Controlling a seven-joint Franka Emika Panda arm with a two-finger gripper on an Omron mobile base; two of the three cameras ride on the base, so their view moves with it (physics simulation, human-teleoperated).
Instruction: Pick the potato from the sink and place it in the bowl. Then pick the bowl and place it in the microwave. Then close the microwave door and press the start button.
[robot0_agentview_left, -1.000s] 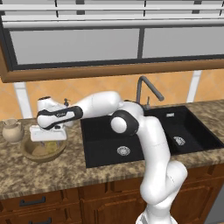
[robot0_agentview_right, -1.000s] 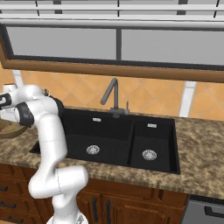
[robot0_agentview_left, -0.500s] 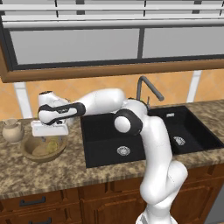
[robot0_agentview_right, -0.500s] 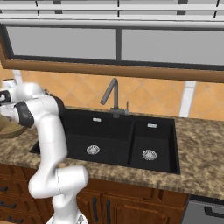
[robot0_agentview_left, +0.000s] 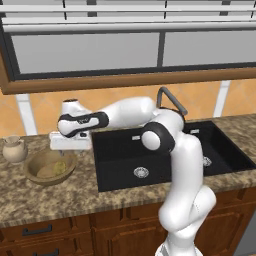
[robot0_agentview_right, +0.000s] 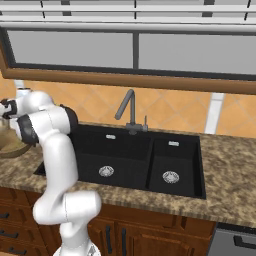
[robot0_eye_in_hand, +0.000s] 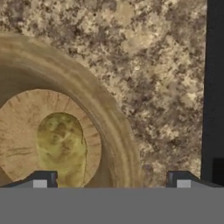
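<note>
Speckled granite counter (robot0_agentview_left: 60, 197) is carrying everything, with orange tile and a long window behind. Arm is reaching out over the counter beside the sink (robot0_agentview_left: 165, 155), hand hanging above the bowl's (robot0_agentview_left: 50, 167) right edge. Fingers (robot0_eye_in_hand: 111, 179) are standing spread wide with nothing between them. Potato (robot0_eye_in_hand: 61, 146) is lying in the bowl's flat bottom, just ahead of one fingertip (robot0_eye_in_hand: 41, 179); the other fingertip is over bare counter. Small beige jug (robot0_agentview_left: 14, 149) is standing beyond the bowl.
</note>
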